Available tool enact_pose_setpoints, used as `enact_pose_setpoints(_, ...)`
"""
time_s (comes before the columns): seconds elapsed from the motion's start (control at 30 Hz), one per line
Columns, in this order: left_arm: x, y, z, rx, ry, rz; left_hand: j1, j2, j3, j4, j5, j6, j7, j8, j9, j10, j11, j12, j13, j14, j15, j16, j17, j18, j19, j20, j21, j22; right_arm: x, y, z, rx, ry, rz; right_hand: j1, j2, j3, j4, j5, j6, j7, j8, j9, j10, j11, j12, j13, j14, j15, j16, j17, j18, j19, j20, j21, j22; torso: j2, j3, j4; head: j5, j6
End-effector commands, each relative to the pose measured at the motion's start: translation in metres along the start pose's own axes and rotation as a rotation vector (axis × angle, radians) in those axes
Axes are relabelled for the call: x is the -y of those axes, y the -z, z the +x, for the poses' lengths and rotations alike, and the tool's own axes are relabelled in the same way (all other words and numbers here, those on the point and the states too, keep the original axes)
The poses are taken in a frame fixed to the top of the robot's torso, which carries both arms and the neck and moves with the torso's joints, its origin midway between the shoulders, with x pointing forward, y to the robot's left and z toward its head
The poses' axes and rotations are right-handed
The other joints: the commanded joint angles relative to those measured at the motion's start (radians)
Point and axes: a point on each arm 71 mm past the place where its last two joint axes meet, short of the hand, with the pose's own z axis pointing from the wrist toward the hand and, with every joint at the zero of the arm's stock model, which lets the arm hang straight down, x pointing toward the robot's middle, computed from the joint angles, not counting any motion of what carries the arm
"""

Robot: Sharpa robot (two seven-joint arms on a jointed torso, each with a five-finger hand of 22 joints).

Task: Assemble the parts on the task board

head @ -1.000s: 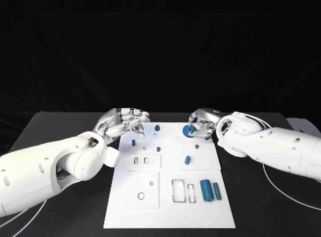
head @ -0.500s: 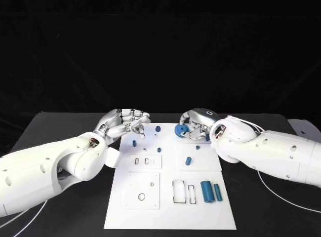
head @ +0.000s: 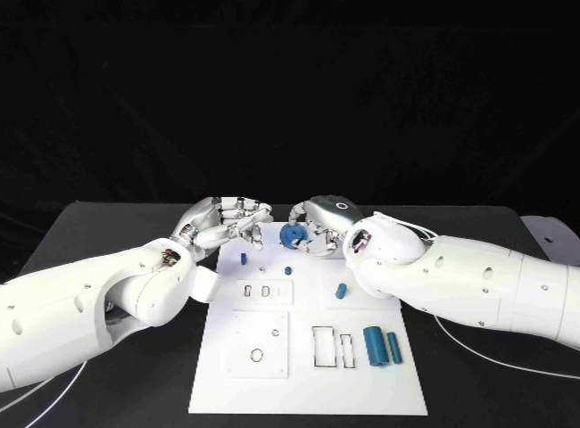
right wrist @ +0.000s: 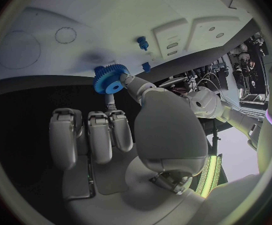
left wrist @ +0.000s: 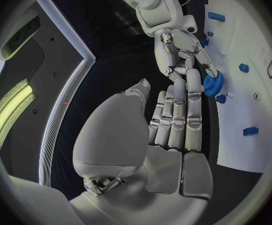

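We noted the right hand [head: 319, 225] pinching the blue gear [head: 292, 235] in its fingers above the task board's [head: 310, 374] far edge. The left hand [head: 226, 220], fingers curled in on nothing, sat just beside the gear, so we judged either a handover or a seating near there likely.

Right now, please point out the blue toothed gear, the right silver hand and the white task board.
Blue toothed gear [right wrist: 110, 79]: right wrist view, on its flat face.
Right silver hand [head: 319, 225]: head view, middle of the hand.
White task board [head: 368, 374]: head view, bare near corner.

Head camera overlooks; wrist cameras share board [head: 310, 330].
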Motion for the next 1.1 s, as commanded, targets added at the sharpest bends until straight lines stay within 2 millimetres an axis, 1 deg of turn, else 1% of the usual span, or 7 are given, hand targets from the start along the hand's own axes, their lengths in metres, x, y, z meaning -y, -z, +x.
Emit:
enact_pose_setpoints(0.03,0.001,-0.001,0.002,-0.016,0.01,0.007,-0.005,0.006,0.007,0.0,0.004,-0.006,0.001,-0.002,0.001,-0.005,0.0,0.0,0.0,-0.006,-0.001,0.001,0.001,0.004,-0.007,-0.003,0.003,0.001,-0.004,-0.003,0.006,0.004,0.021,-0.003,-0.01,-0.002,0.003,0.004,0.006,0.031,-0.031,0.013,0.012,0.02,-0.009,0.002,0.154,0.089,-0.005,0.006,0.189,-0.017,0.049,-0.009,0.003,0.104,0.001,0.0011,-0.0008,0.001,-0.001)
enact_pose_setpoints(0.27,0.001,-0.001,0.002,-0.016,0.01,0.008,-0.005,0.006,0.007,0.0,0.004,-0.006,0.001,-0.002,0.001,-0.005,0.0,0.0,0.0,-0.006,-0.001,0.001,0.001,0.004,-0.007,-0.003,0.003,0.001,-0.013,-0.009,0.02,-0.022,0.008,-0.009,-0.015,-0.004,0.004,0.006,0.006,0.026,-0.029,0.008,0.01,0.019,-0.009,0.001,0.153,0.089,-0.004,0.007,0.19,-0.017,0.048,-0.01,0.001,0.102,0.001,0.0009,0.0024,0.003,-0.003)
enact_pose_setpoints(0.37,0.001,-0.002,0.002,-0.016,0.01,0.008,-0.005,0.007,0.008,0.0,0.004,-0.007,0.001,-0.001,0.003,-0.005,0.0,0.001,0.0,-0.006,-0.001,0.002,0.001,0.004,-0.01,-0.002,0.007,0.003,-0.014,-0.01,0.024,-0.031,0.002,-0.005,-0.015,-0.005,0.004,0.006,0.006,0.026,-0.029,0.007,0.01,0.019,-0.008,0.0,0.153,0.089,-0.004,0.006,0.189,-0.017,0.048,-0.01,0.001,0.101,0.001,0.0016,0.0015,0.007,-0.005)
enact_pose_setpoints(0.53,0.001,-0.002,0.001,-0.013,0.008,0.008,-0.005,0.007,0.008,0.0,0.004,-0.007,0.001,-0.001,0.003,-0.005,0.0,0.001,0.0,-0.006,-0.001,0.002,0.001,0.004,-0.01,-0.002,0.007,0.003,-0.015,-0.012,0.029,-0.04,-0.001,0.005,-0.017,-0.005,0.005,0.007,0.006,0.023,-0.028,0.004,0.009,0.018,-0.008,0.0,0.152,0.089,-0.004,0.006,0.19,-0.016,0.048,-0.01,0.0,0.101,0.0,0.0018,-0.0025,0.01,-0.005)
enact_pose_setpoints(0.8,0.001,-0.001,0.001,-0.014,0.009,0.008,-0.005,0.007,0.008,0.0,0.004,-0.007,0.001,-0.001,0.003,-0.005,0.0,0.001,0.0,-0.006,-0.001,0.002,0.001,0.004,-0.01,-0.002,0.007,0.003,-0.012,-0.015,0.032,-0.04,0.007,0.019,-0.018,-0.006,0.006,0.007,0.006,0.021,-0.027,0.002,0.008,0.017,-0.007,-0.001,0.151,0.089,-0.004,0.006,0.189,-0.016,0.048,-0.01,0.0,0.1,0.0,0.0012,-0.0026,0.01,-0.004)
enact_pose_setpoints(0.93,0.001,-0.001,0.0,-0.013,0.008,0.008,-0.005,0.007,0.008,0.0,0.004,-0.007,0.001,-0.001,0.003,-0.005,0.0,0.001,0.0,-0.006,-0.001,0.002,0.001,0.004,-0.01,-0.002,0.007,0.003,-0.012,-0.016,0.032,-0.039,0.008,0.02,-0.023,-0.01,0.008,0.008,0.005,0.011,-0.023,-0.009,0.005,0.011,-0.003,-0.008,0.144,0.089,-0.001,0.006,0.188,-0.016,0.047,-0.009,-0.002,0.098,0.001,0.002,-0.0025,0.009,-0.004)
enact_pose_setpoints(1.1,0.001,-0.001,0.0,-0.013,0.008,0.007,-0.005,0.007,0.008,0.0,0.004,-0.007,0.001,-0.001,0.003,-0.005,0.0,0.001,0.0,-0.006,-0.001,0.002,0.001,0.004,-0.01,-0.002,0.007,0.003,-0.011,-0.017,0.033,-0.044,0.009,0.027,-0.033,-0.021,0.01,0.011,-0.001,-0.026,-0.007,-0.046,-0.007,-0.002,0.01,-0.023,0.129,0.088,0.01,0.006,0.187,-0.015,0.045,0.0,-0.005,0.095,0.0,0.002,-0.0026,0.008,-0.004)
